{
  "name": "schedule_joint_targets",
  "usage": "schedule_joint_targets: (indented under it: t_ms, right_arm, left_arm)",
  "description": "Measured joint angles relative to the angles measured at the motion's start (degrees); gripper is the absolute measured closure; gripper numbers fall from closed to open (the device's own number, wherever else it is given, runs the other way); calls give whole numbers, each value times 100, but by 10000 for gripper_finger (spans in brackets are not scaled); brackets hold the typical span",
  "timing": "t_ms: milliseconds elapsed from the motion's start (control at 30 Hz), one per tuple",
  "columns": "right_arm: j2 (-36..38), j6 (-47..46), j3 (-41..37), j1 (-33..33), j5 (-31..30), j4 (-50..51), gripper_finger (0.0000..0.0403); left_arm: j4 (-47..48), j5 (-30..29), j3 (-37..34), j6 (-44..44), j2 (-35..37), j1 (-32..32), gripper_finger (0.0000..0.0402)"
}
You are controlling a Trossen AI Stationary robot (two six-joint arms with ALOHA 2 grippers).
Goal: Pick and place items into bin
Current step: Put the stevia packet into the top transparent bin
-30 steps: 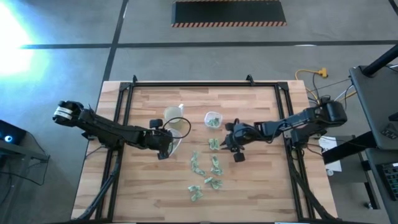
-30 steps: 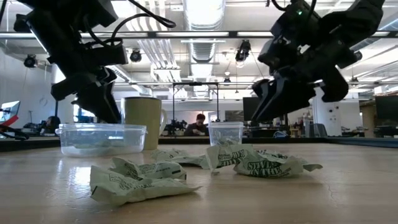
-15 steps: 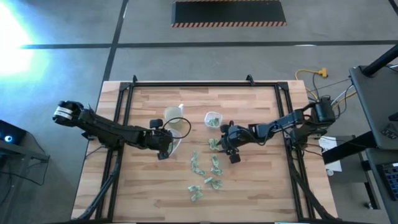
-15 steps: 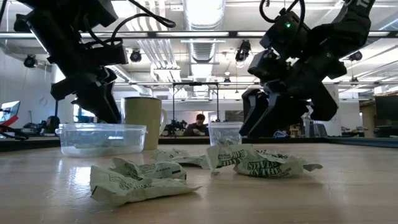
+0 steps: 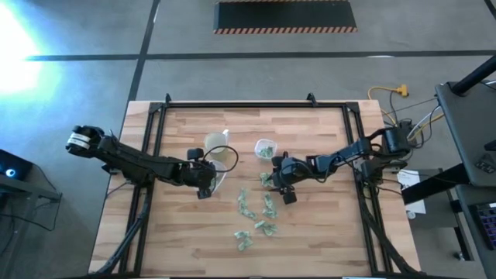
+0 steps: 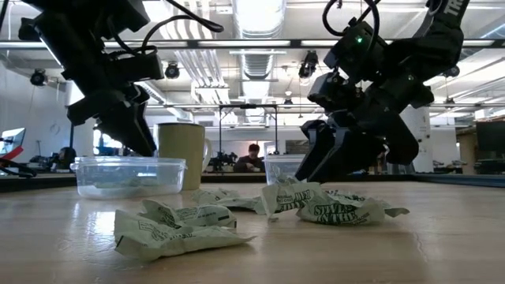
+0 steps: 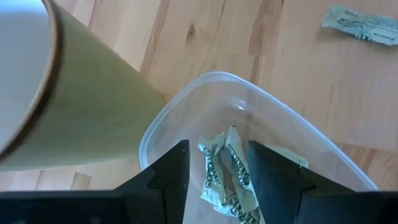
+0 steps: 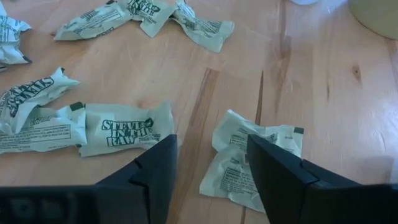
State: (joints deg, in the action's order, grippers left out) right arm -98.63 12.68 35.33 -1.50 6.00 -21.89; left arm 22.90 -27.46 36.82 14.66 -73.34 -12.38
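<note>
The right gripper (image 8: 211, 180) hung open over a packet (image 8: 252, 163) — its long axis toward one o'clock — nearer than the open left gripper (image 7: 216, 174).

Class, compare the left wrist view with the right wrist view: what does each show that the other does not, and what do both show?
Left wrist only: the clear bin holding wrapped packets, with the left gripper open above.

Right wrist only: the open right gripper over a loose packet.

Both: the pale cup, the wooden table and packets lying on it.
</note>
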Motion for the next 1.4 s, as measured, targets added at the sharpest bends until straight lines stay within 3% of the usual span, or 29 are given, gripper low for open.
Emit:
schedule_joint_targets:
  t_ms: [267, 533, 1400]
  right_arm:
    - [19, -107, 2, 0, -41, 23, 213]
    - [15, -264, 0, 1, -478, 63, 213]
    - [13, -520, -9, 0, -442, 155, 213]
  left_arm:
    - [-24, 0, 0, 3, -1, 0, 258]
    - [-53, 20, 0, 11, -2, 0, 258]
    - [-186, 192, -2, 22, -2, -2, 258]
